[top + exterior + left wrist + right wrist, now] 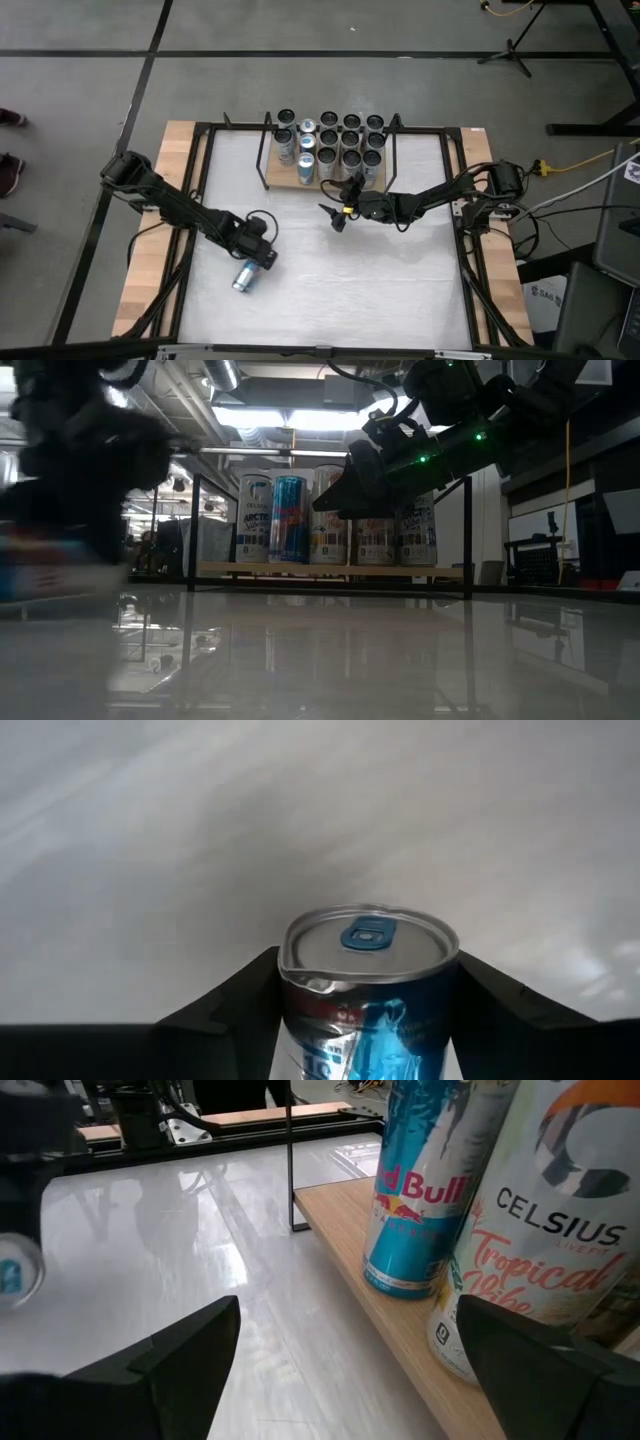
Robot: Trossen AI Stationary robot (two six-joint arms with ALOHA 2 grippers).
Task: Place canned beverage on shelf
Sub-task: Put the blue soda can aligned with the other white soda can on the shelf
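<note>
The can [244, 277] lay on its side between the left gripper's [256, 262] closing fingers, long axis across them; the right gripper [336, 216] hung open beside the shelf [282, 178].

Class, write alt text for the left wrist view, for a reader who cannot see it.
A silver and blue beverage can with a blue pull tab sits between the left gripper's two dark fingers, its dented top rim facing the camera. Behind it is only the white tabletop.
</note>
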